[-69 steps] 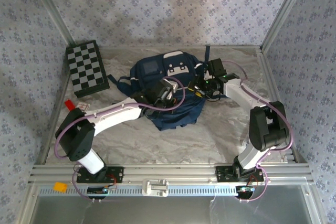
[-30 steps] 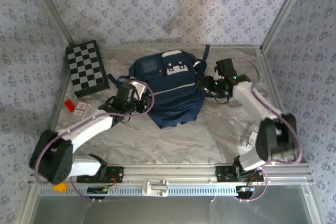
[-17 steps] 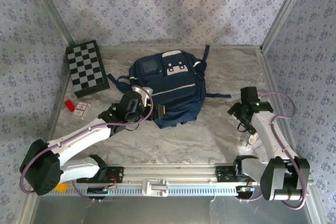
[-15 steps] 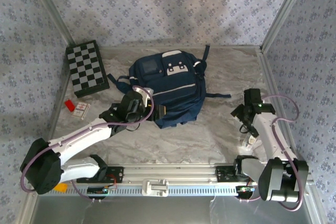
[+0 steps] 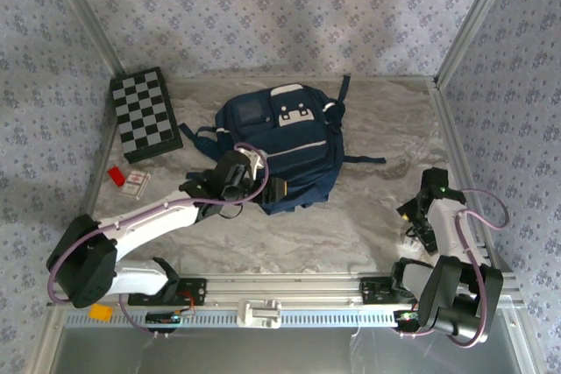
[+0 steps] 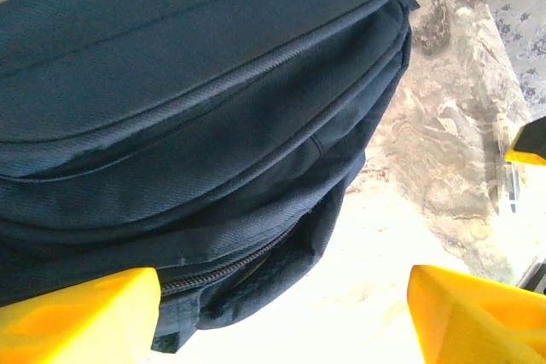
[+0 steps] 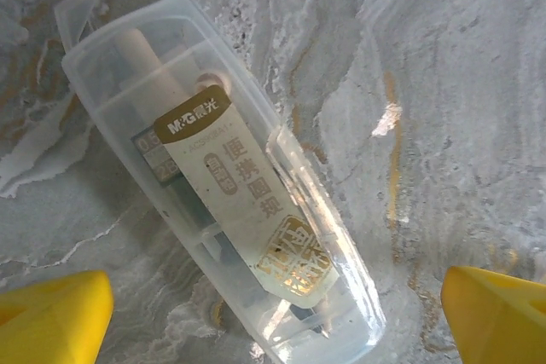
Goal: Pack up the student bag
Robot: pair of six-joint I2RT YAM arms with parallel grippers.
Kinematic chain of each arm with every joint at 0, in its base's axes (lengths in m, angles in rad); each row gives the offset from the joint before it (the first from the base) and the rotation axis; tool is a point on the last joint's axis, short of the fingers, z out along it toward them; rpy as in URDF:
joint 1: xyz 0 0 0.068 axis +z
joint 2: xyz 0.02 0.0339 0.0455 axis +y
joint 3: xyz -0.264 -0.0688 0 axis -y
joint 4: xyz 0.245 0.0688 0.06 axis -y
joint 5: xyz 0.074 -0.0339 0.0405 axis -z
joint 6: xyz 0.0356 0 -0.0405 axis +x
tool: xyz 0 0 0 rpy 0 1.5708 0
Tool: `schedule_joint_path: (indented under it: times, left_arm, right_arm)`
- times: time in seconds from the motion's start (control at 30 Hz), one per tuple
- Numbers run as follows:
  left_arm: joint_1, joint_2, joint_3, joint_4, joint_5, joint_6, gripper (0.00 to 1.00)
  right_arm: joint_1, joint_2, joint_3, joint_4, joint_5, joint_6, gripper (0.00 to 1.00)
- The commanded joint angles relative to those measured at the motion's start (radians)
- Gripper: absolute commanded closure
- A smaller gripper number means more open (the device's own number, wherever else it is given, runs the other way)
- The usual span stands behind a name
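**A:** ok so what's different from a couple secs ago?

**B:** the left pincer (image 6: 273, 321) came back in to the near edge of the student bag (image 5: 282, 137). It's released, tips spread wide right at the zipper (image 6: 230, 268). The bag's lying flat mid-table, toward the far side. The right pincer (image 7: 273, 321) swung off the bag to the near right corner. It's released too, hanging over a clear plastic case (image 7: 222, 176) on the table (image 5: 351, 216).

**A:** so it's fetching the next item?

**B:** that's my guess, nothing gripped yet.
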Motion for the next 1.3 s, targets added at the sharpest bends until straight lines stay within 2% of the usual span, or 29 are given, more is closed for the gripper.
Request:
schedule_joint_path:
  times: [0.0, 0.1, 0.2, 0.3, 0.53, 0.63, 0.8, 1.0, 1.13, 1.27]
  left_arm:
    - [-0.013, 0.026, 0.038, 0.029, 0.018, -0.010, 0.25]
    - [-0.019, 0.062, 0.053, 0.037, 0.014, -0.016, 0.25]
    - [-0.031, 0.104, 0.073, 0.033, 0.014, -0.028, 0.25]
    - [-0.042, 0.141, 0.106, 0.015, 0.019, -0.027, 0.25]
    - [-0.056, 0.189, 0.156, -0.012, 0.024, -0.026, 0.26]
    - [-0.068, 0.199, 0.170, -0.018, 0.018, -0.029, 0.25]
    - [-0.071, 0.215, 0.195, -0.041, 0.005, -0.025, 0.25]
    - [-0.070, 0.218, 0.214, -0.073, -0.027, -0.003, 0.25]
    - [-0.057, 0.203, 0.208, -0.083, -0.042, 0.001, 0.25]
    - [-0.026, 0.163, 0.177, -0.075, -0.041, -0.003, 0.25]
  right_arm:
    - [0.044, -0.004, -0.023, 0.049, -0.021, 0.052, 0.00]
    - [0.118, 0.018, -0.004, 0.077, -0.008, 0.101, 0.00]
    - [0.132, 0.043, 0.015, 0.110, -0.030, 0.113, 0.02]
    - [0.136, 0.041, 0.042, 0.062, 0.015, 0.109, 0.03]
    - [-0.007, -0.043, 0.017, 0.016, 0.071, -0.012, 0.00]
    - [-0.091, -0.021, -0.020, 0.059, -0.004, -0.041, 0.00]
    - [-0.096, 0.014, -0.070, 0.160, -0.077, -0.036, 0.02]
    - [0.037, 0.055, -0.082, 0.206, -0.095, 0.065, 0.09]
    - [0.169, 0.090, -0.062, 0.236, -0.098, 0.138, 0.20]
    - [0.258, 0.146, -0.017, 0.289, -0.146, 0.180, 0.37]
